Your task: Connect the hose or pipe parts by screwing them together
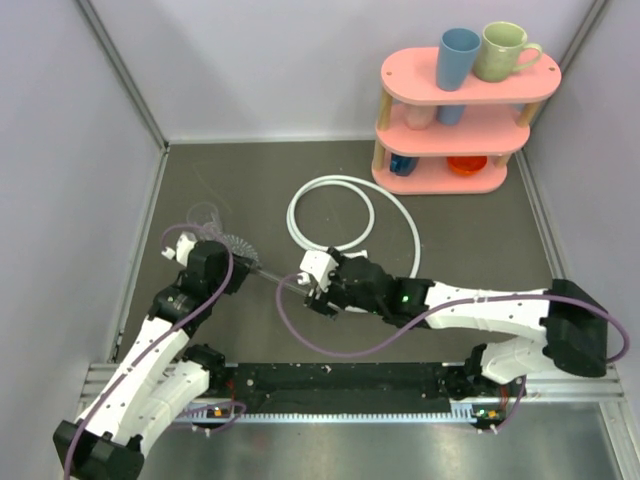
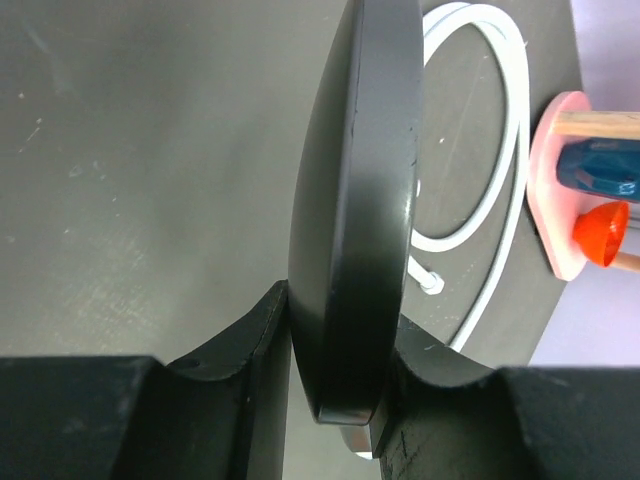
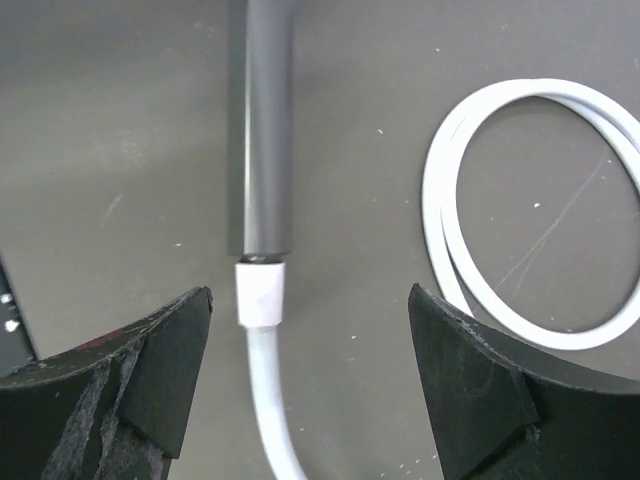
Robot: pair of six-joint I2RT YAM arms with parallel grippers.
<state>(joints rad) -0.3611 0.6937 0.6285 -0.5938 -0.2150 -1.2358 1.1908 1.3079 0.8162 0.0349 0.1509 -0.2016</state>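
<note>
Left gripper [image 2: 345, 350] is pinched tight on the round head of the dark grey hand shower [image 2: 360, 200]. Right gripper [image 3: 308, 300] is spread wide either side of the white end fitting [image 3: 261, 292] of the long white flexible hose [image 3: 266, 380], which butts against the shower's handle between the arms. Best to close squarely on the fitting, keep it in line and twist while the left holds firm. Pink tiered shelf [image 1: 400, 75] carries a blue cup [image 1: 458, 58] and a green mug [image 1: 503, 50] on top, and I can't tell whether the small clear plastic cup [image 1: 205, 214] holds anything.

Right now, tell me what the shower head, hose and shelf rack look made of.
The shower head: likely dark grey plastic, satin, soft highlights along its rim. The hose: smooth glossy white plastic or vinyl, bending in loops. The shelf rack: matt pink-painted boards on bare posts, probably wood.
</note>
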